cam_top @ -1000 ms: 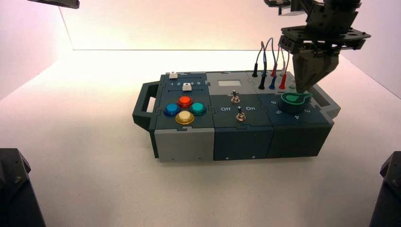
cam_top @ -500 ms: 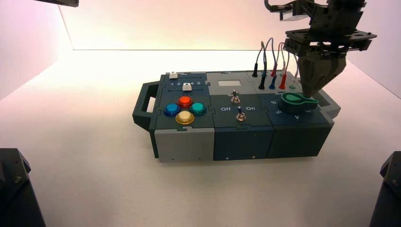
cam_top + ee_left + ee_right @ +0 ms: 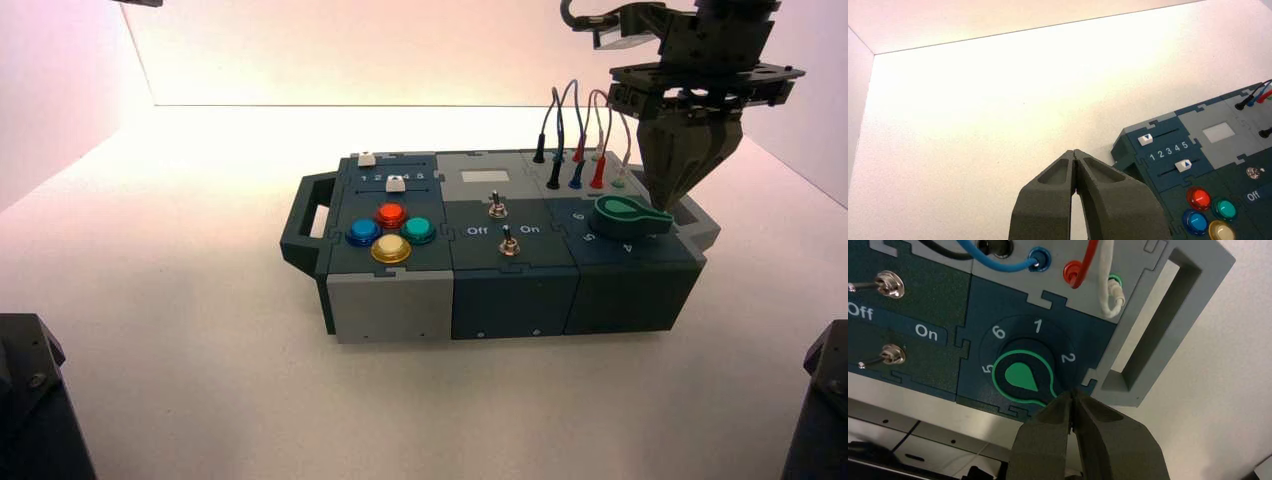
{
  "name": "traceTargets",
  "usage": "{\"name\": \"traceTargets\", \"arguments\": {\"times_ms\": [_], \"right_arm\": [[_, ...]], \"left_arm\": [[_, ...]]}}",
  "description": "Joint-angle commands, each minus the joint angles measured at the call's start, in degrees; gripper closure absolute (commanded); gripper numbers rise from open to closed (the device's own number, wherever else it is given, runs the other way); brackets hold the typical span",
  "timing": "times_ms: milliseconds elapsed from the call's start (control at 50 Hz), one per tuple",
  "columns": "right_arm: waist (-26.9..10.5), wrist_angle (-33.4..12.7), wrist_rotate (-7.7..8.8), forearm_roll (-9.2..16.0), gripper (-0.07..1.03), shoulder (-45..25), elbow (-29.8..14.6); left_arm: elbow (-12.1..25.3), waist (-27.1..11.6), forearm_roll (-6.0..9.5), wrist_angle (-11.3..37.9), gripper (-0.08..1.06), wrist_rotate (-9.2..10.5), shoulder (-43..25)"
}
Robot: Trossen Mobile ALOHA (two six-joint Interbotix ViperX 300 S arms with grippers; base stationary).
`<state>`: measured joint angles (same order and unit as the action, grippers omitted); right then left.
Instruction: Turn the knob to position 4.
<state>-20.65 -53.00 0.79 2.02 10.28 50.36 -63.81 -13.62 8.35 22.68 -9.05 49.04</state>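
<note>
Leaves teal-green round knob (image 3: 1021, 376) short of white "4" (image 3: 628, 248), with closed black right hand (image 3: 1072, 392) at pointer, closed left hand (image 3: 1074, 152) near table's (image 3: 200, 380) far-left corner.

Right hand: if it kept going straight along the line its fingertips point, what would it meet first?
Most likely the pointed tip of the green knob: the right hand has its closed fingertips right at that tip in its wrist view. Whether they already touch is unclear.

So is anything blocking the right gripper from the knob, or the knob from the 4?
Nothing visible stands between the right gripper and the knob: the closed fingertips are right at its pointer tip. Nor does anything visible obstruct its turn to the 4.
</note>
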Motion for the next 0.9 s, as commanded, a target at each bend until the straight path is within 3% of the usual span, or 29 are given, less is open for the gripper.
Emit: {"name": "traceTargets", "arguments": {"times_ms": [20,900], "right_arm": [[0.1,0.0,0.26,-0.1,0.99,0.6,-0.3],[-2.7,0.0,0.44,1.7,0.99,0.1,0.4]], "left_arm": [[1.4,-0.3,0.0,-0.5,1.01,-0.09,-0.1],[1.3,-0.4,-0.09,-0.7,1.01,-0.18,-0.1]]}}
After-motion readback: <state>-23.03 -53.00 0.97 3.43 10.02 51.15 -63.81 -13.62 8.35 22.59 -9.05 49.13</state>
